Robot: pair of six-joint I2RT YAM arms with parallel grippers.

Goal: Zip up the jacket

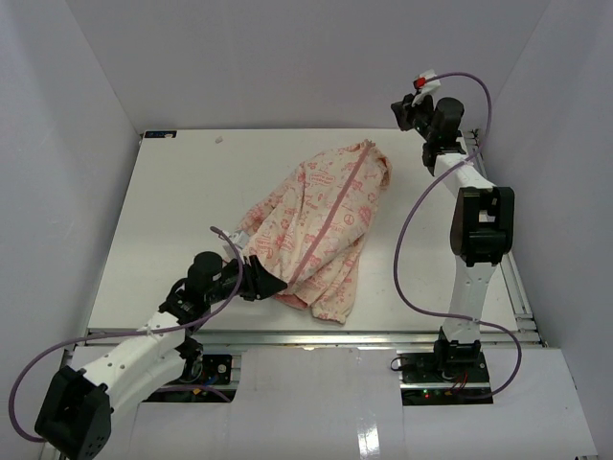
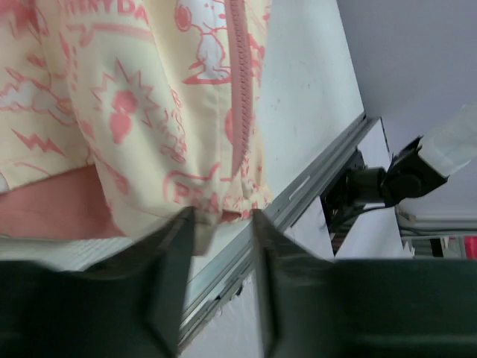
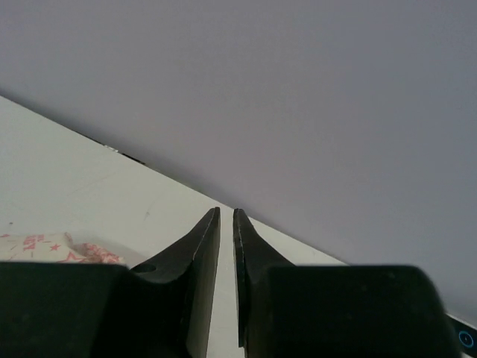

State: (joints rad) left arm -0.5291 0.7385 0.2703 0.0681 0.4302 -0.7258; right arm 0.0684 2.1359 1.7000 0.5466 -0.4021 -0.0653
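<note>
The jacket (image 1: 321, 225) lies flat in the middle of the table, cream with pink print. Its pink zipper strip (image 1: 335, 216) runs from the collar at the far right to the near hem. My left gripper (image 1: 271, 284) is open at the jacket's near hem. In the left wrist view, the hem and the zipper's lower end (image 2: 240, 89) sit just past the fingertips (image 2: 222, 216), with nothing between the jaws. Salmon lining (image 2: 52, 209) shows at the left. My right gripper (image 1: 400, 107) is shut and empty, held high at the far right; a bit of jacket (image 3: 45, 246) shows below it.
White walls close off the table on three sides. A metal rail (image 2: 313, 179) runs along the near edge just beyond the hem. The right arm's base (image 1: 450, 350) and purple cables (image 1: 412, 249) stand at the right side.
</note>
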